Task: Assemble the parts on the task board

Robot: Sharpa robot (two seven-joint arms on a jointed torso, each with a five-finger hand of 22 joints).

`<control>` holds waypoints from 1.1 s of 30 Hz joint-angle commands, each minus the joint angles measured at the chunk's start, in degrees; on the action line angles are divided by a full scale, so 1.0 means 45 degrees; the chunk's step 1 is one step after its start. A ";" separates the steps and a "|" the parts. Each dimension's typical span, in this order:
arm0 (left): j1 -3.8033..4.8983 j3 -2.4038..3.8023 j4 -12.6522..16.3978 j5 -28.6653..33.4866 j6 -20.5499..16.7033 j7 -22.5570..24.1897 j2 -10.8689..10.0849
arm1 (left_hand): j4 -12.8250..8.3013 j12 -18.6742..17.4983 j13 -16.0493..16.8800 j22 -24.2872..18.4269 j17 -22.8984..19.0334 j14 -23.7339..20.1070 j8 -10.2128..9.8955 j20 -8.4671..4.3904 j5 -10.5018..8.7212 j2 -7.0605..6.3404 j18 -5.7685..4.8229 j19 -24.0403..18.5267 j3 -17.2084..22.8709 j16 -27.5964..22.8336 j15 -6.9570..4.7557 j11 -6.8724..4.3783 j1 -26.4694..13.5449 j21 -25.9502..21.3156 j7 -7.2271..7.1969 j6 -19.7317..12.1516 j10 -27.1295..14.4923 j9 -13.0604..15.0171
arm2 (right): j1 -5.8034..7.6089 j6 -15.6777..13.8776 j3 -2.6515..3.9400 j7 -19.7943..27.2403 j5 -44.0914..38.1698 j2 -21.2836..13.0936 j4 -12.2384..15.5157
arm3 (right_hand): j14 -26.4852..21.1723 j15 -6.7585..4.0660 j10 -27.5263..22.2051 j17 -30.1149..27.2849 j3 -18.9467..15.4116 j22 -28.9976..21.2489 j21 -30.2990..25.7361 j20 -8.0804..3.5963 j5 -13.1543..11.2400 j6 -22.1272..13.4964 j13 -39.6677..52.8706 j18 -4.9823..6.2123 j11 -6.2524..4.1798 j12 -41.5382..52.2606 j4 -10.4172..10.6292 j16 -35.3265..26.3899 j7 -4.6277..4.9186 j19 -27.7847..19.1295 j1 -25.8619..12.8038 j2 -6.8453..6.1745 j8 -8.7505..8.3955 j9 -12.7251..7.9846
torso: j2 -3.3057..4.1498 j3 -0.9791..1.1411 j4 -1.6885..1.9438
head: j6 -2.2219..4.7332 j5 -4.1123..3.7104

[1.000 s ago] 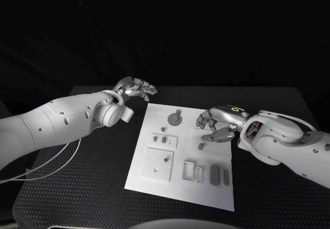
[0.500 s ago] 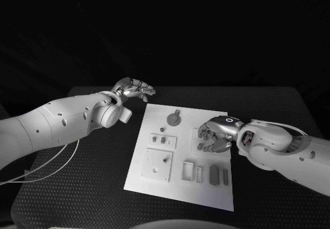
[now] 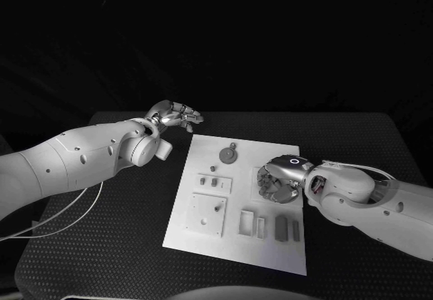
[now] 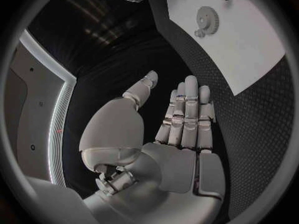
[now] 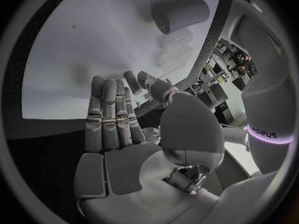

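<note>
the right hand (image 3: pixel 278 181) hangs low over the right side of the white task board (image 3: pixel 206 237), palm turned down toward it, its fingers (image 5: pixel 104 115) curled side by side with the thumb apart; in the right wrist view the fingertips lie against the board's pale surface and a small grey peg (image 5: pixel 132 82) stands between them and the thumb, though whether the thumb touches it cannot be told, and nothing is seen clasped in the hand. farther out in that view a short grey cylinder (image 5: pixel 181 15) lies on its side on the board. in the head view the hand covers part of the board's right half; around it the grey parts sit in plain sight: a round gear (image 3: pixel 231 155) near the far edge, a small peg (image 3: pixel 213 168) beside it, a low block with two pieces (image 3: pixel 214 183) in it, a square plate (image 3: pixel 206 214) below that, and upright bars (image 3: pixel 288 229) near the near edge. the left hand (image 3: pixel 174 116) is held off the board, above the black table (image 3: pixel 108 262) just past the board's far left corner, fingers (image 4: pixel 187 112) straight and together, thumb spread, grasping nothing; the left wrist view shows the gear (image 4: pixel 207 18) on the board well beyond its fingertips. a pale cable (image 3: pixel 63 220) trails from the left arm across the table.
</note>
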 commanded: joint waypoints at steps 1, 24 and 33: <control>0.0014 0.0006 0.0033 0.0070 0.0173 0.0119 0.0008 | 0.0062 0.0029 -0.0015 0.0016 0.0022 -0.0120 0.0062 -0.0010 -0.0068 0.0042 0.0052 0.0118 -0.0010 0.0018 -0.0004 0.0034 0.0051 -0.0069 -0.0004 -0.0068 -0.0036 -0.0016 | -0.0030 -0.0098 -0.0003 0.0006 -0.0339 0.0050 0.0010 | 0.0028 -0.0104 0.0145 -0.0017 0.0157 0.0271 0.0070 -0.0020 -0.0075 0.0135 0.0021 0.0078 -0.0028 0.0062 0.0037 0.0093 -0.0040 0.0122 0.0141 -0.0022 0.0078 0.0027 | -0.0003 -0.0003 -0.0001 | -0.0014 0.0014; 0.0014 0.0006 0.0026 0.0070 0.0195 0.0098 0.0011 | 0.0070 0.0027 -0.0027 0.0027 0.0035 -0.0118 0.0059 -0.0011 -0.0068 0.0047 0.0052 0.0121 -0.0011 0.0016 -0.0004 0.0034 0.0045 -0.0079 0.0001 -0.0082 -0.0038 -0.0022 | -0.0079 -0.0288 -0.0006 0.0083 -0.0518 0.0210 0.0015 | 0.0381 -0.0365 0.0823 0.0004 0.0750 0.0318 0.0553 -0.0254 -0.0075 0.0747 0.0244 0.0078 -0.0309 0.0269 0.0031 0.0582 -0.0299 0.0550 0.0214 0.0354 0.0331 0.0087 | -0.0006 -0.0003 -0.0007 | -0.0082 0.0016; 0.0014 0.0006 0.0022 0.0072 0.0189 0.0088 0.0005 | 0.0069 0.0026 -0.0034 0.0032 0.0042 -0.0115 0.0053 -0.0012 -0.0068 0.0046 0.0053 0.0125 -0.0011 0.0016 -0.0005 0.0034 0.0048 -0.0083 0.0006 -0.0099 -0.0040 -0.0027 | -0.0095 -0.0232 -0.0007 0.0015 -0.0723 0.0209 0.0013 | 0.0515 -0.0522 0.1182 0.0165 0.1428 0.0351 0.1024 -0.0369 -0.0068 0.1199 0.0546 0.0078 -0.0499 0.0460 -0.0401 0.1077 -0.0455 0.0775 0.0560 0.0813 0.0518 0.0195 | -0.0004 -0.0007 -0.0002 | -0.0108 0.0018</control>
